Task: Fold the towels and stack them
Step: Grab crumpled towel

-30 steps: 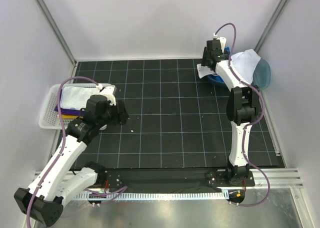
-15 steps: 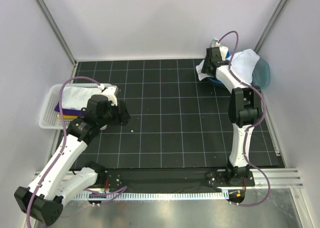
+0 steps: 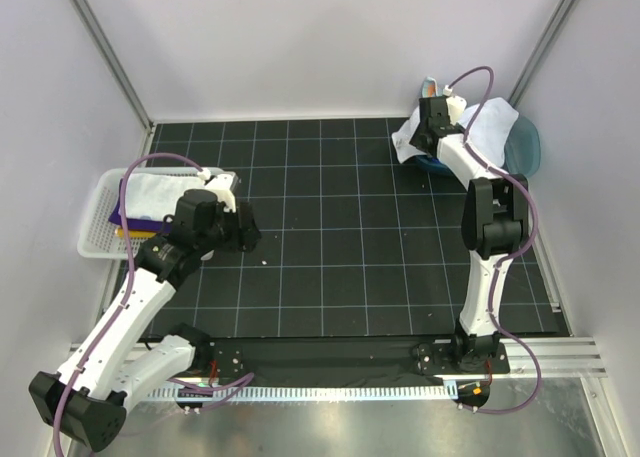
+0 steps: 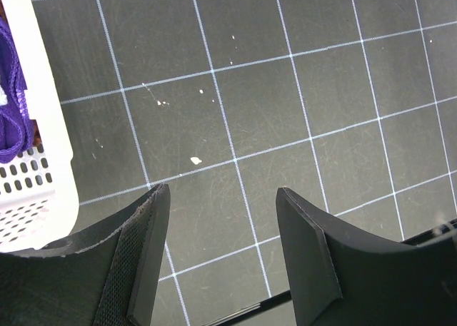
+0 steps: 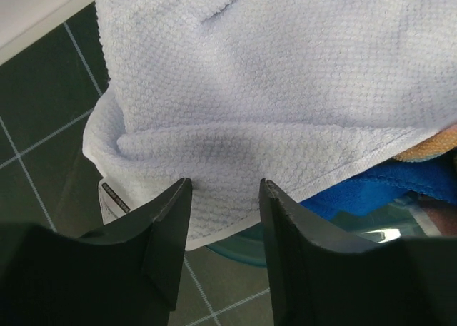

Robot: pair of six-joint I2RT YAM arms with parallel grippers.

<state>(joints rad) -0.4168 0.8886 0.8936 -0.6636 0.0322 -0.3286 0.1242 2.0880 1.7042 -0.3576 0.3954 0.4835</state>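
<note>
The right pincer [image 5: 225, 187] has its jaws parted on either side of the lower hem of the pale towel [image 5: 271, 90]. I cannot tell whether they pinch it. That towel drapes over the tub [image 3: 528, 147] at the far right corner of the counter [image 3: 340, 217]. A blue towel [image 5: 385, 183] and a bit of orange cloth [image 5: 435, 144] show under its edge.

The left pincer [image 4: 221, 194] is open and holds nothing, with only gridded counter between its jaws. Just to its left is the corner of the white basket [image 4: 36, 148], which sits at the counter's left edge. A purple towel [image 4: 11, 98] lies in the basket, and in the top view a white towel [image 3: 155, 189] lies over it.
</note>
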